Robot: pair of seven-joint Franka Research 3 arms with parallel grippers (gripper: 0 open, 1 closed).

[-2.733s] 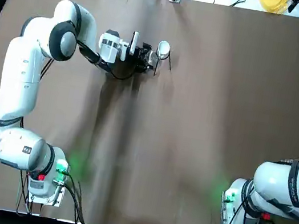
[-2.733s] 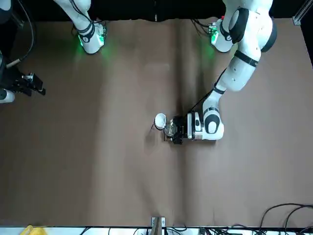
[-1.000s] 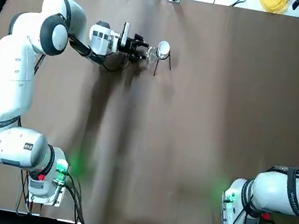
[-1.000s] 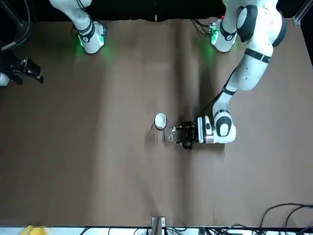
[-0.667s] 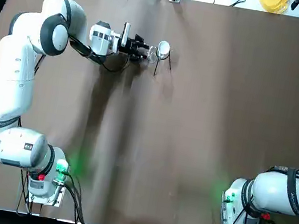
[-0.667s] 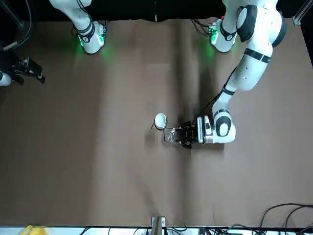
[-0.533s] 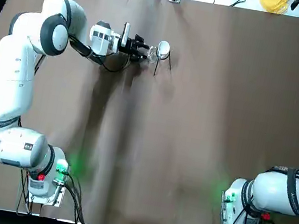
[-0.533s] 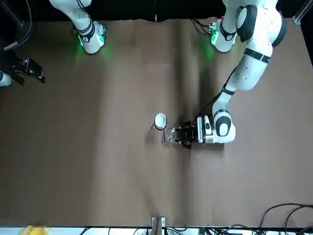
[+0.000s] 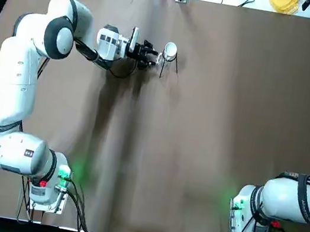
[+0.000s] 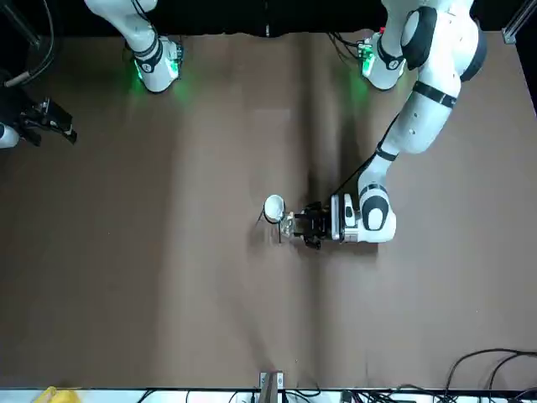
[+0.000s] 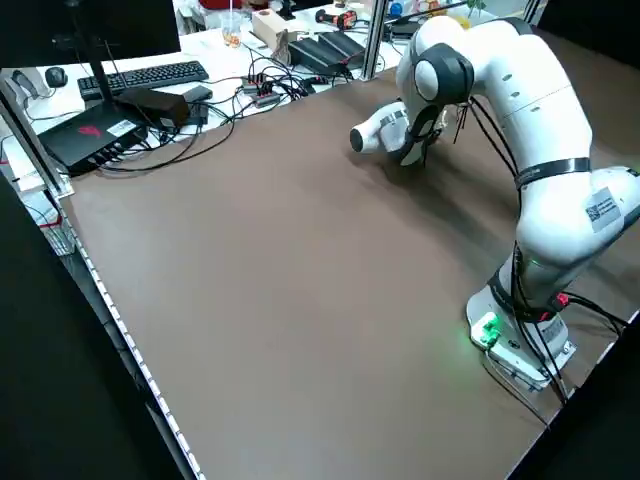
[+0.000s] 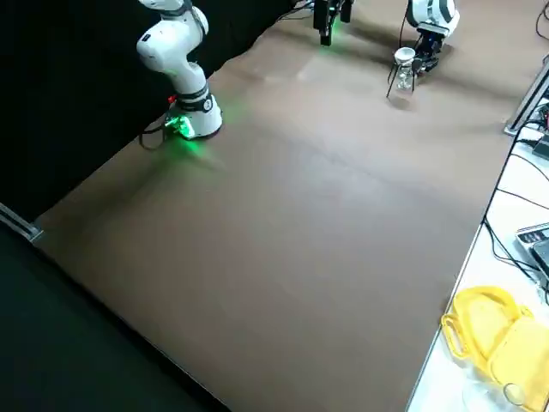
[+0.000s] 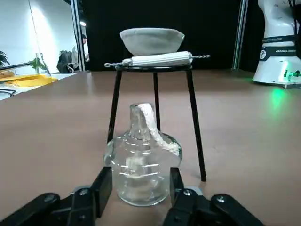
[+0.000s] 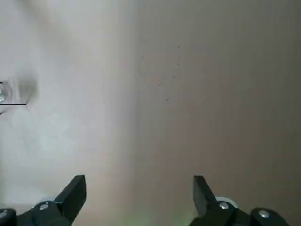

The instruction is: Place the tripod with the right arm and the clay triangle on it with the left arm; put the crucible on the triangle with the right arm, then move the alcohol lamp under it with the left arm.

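- Left gripper [image 13: 141,180]: beside the tripod, fingers well parted, no firm hold seen; the lamp [image 13: 141,162] stands upright at their tips.
- Lamp: at the tripod's near side, apparently not fully centred beneath.
- Tripod [image 13: 197,127]: upright, its ring bearing the triangle [image 13: 162,60], with the crucible [image 13: 151,40] on top. These placements look done.
- Left to do: probably a last push inward, then backing away.
- Right gripper [image 14: 139,189]: idle, open, holding nothing, well apart.
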